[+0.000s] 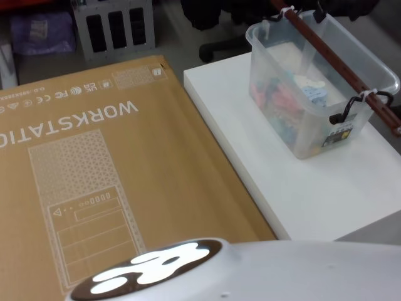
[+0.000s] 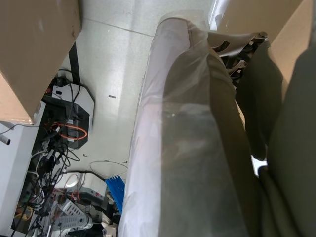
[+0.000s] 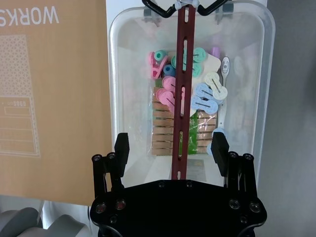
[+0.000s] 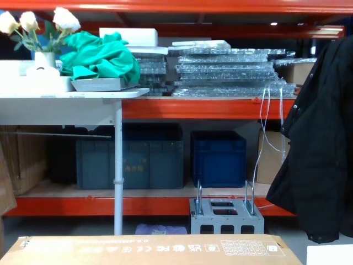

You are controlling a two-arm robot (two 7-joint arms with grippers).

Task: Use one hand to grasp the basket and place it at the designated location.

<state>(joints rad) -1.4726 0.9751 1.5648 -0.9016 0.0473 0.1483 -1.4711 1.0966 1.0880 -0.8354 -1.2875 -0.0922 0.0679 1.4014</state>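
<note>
Basket (image 1: 279, 110) with one red handle (image 3: 183, 74) sits under the right tool (image 3: 170, 148), its two fingers (image 3: 121, 153) spread wide.

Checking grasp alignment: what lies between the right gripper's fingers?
In the right wrist view, the dark red slotted handle bar of the clear plastic basket runs between the right gripper's open black fingers, touching neither.

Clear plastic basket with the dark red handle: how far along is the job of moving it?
Done: nothing yet; the clear plastic basket stands on the white table. In hand: the right gripper, open, is lined up with the dark red strap handle, not gripping it. Remaining: close, lift, carry, set down.
</note>
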